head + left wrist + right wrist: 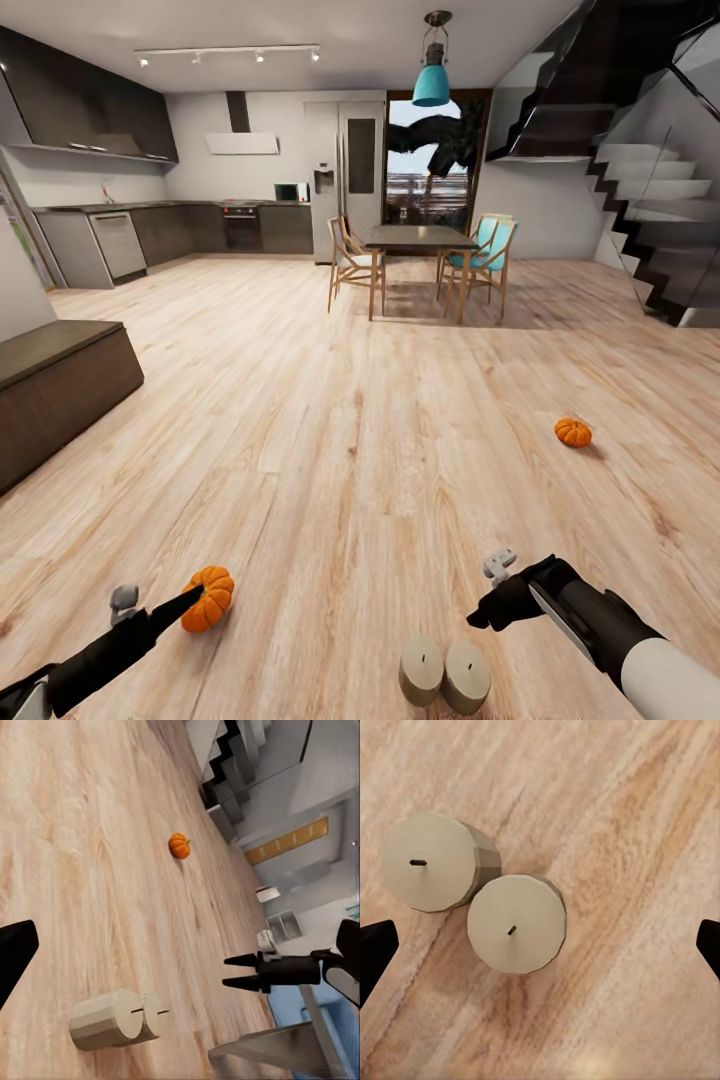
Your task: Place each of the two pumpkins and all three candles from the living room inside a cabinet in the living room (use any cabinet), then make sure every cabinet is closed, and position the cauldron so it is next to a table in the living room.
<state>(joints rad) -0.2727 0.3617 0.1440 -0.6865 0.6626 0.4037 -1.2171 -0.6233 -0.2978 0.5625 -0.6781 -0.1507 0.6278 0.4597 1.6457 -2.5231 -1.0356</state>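
Note:
Two squat orange pumpkins lie on the wooden floor: one [209, 598] just past the tip of my left gripper [186, 606], the other [573, 432] farther off to the right, also seen as a pumpkin [178, 845] in the left wrist view. Two pale candles [445, 675] stand upright side by side and touching, close in front of me. My right gripper [482, 612] hovers over the candles [480, 892], its fingers [375, 949] spread wide with nothing between them. The left gripper is open and empty too. The dark brown cabinet [60, 385] sits at the left, shut.
A dining table [420, 238] with chairs stands far ahead, with the kitchen counters [150, 235] behind it to the left. A staircase [650, 220] rises at the right. Wide wooden floor lies between the cabinet and the far pumpkin.

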